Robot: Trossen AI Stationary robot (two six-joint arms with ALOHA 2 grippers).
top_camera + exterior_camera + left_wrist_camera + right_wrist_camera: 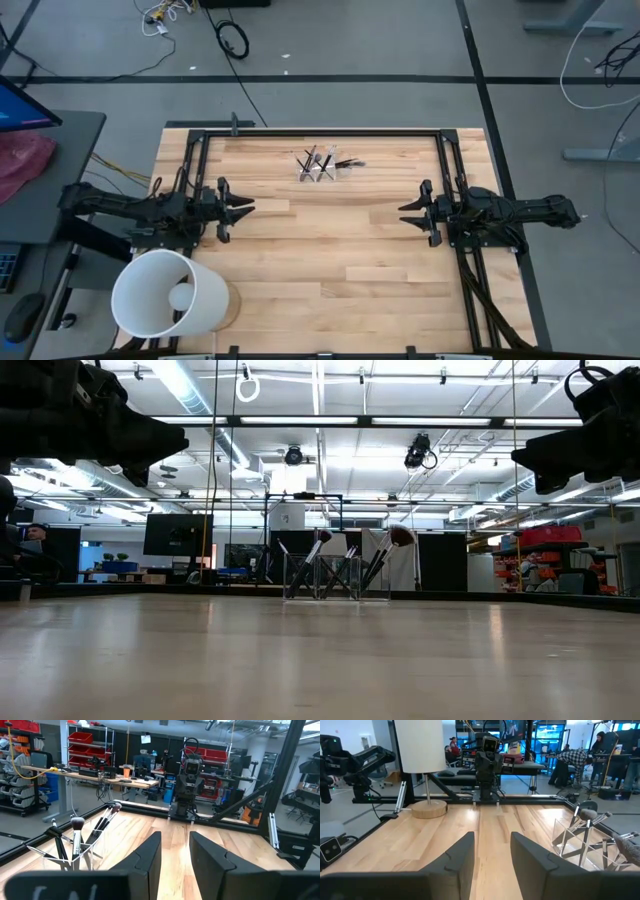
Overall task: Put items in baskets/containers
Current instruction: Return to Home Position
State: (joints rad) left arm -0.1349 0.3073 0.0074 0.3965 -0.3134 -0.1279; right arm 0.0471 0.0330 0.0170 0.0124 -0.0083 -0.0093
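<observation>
Standing in the clear holder, all visible brushes look put away; left gripper and right gripper hover at opposite table sides, jaws partly open, empty.

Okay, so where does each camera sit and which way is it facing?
High: above the table, looking straight down; both arms show, left gripper and right gripper open.
Low: at tabletop height, looking level at the clear holder; arms dark at top corners.
Left wrist: on its arm, past its fingers toward the right arm.
Right wrist: mirrored, facing the left arm and white lamp.
All four share the holder of brushes.
</observation>
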